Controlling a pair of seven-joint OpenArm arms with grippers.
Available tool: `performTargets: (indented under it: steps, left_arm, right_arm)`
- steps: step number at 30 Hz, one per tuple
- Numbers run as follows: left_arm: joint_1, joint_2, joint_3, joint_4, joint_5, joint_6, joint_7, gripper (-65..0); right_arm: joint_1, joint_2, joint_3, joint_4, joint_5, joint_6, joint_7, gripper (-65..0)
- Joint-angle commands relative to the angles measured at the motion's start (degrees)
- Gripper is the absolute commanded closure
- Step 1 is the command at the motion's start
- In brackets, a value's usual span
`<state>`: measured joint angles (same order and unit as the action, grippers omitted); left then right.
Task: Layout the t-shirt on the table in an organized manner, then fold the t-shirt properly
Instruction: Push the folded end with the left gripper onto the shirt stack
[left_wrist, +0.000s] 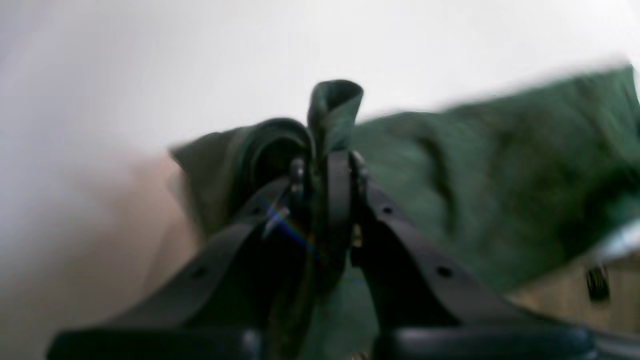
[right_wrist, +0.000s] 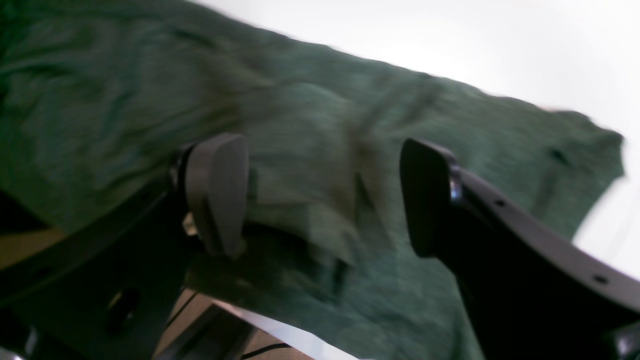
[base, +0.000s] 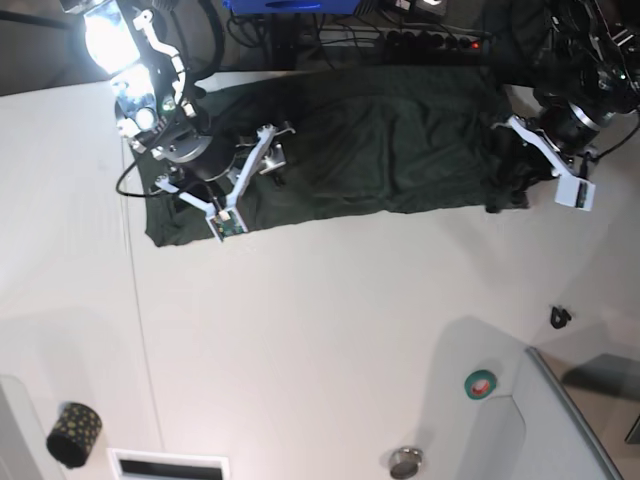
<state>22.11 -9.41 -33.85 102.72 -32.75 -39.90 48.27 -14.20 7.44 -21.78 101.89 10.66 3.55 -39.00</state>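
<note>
From above, the dark green t-shirt (base: 340, 150) lies stretched in a long band across the far part of the white desk (base: 320, 330), with one arm at each end of it. The left hand (base: 520, 165) sits at the end on that view's right, where the cloth bunches darkly, but the overhead picture is too small to show its grip. The left wrist camera settles this: the two black fingers (left_wrist: 340, 185) are pressed together and a pinched fold of the t-shirt (left_wrist: 500, 165) stands up between their tips, the rest of the fabric trailing away over the pale desk (left_wrist: 150, 60). The right hand (base: 240, 185) is over the other end; its wrist camera shows it released, the two pads (right_wrist: 220, 192) standing wide apart with wrinkled t-shirt (right_wrist: 320, 125) filling the gap behind them. Whether the pads touch the cloth cannot be told. Only the overhead view shows the small items on the near desk: a patterned roll (base: 74, 433), a green ring (base: 481, 382), and a small round metal object (base: 405, 462).
</note>
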Motion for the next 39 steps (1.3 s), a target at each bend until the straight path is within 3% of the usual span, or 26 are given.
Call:
performTargets:
  steps: [1, 9, 17, 22, 25, 39]
  left_arm:
    - [-0.09, -0.83, 1.36, 1.50, -0.87, -0.10, -1.37, 0.0]
    - [0.18, -3.82, 16.48, 1.85, -0.87, -0.10, -1.46, 0.0]
    - [-1.23, -3.91, 26.59, 1.85, -0.79, -0.10, -1.55, 0.0]
    - [-2.72, -3.29, 32.83, 1.85, 8.44, 2.05, -1.63, 0.0]
    - [-3.25, -2.06, 34.50, 1.85, 11.26, 2.05, -1.63, 0.0]
    - [-6.50, -0.92, 38.29, 1.77, 11.26, 2.23, -1.37, 0.0]
  right_arm:
    - [0.44, -0.10, 0.64, 1.10, 0.38, 0.10, 1.07, -43.1]
    - [0.53, -0.01, 3.19, 1.10, 0.38, 0.18, 1.07, -43.1]
    - [0.97, -0.19, 3.19, 1.10, 0.38, 0.18, 1.07, -43.1]
    - [0.97, -0.10, 3.19, 1.10, 0.38, 0.18, 1.07, -43.1]
    - [0.97, -0.10, 3.19, 1.10, 0.38, 0.18, 1.07, -43.1]
    - [0.97, -0.19, 3.19, 1.10, 0.38, 0.18, 1.07, -43.1]
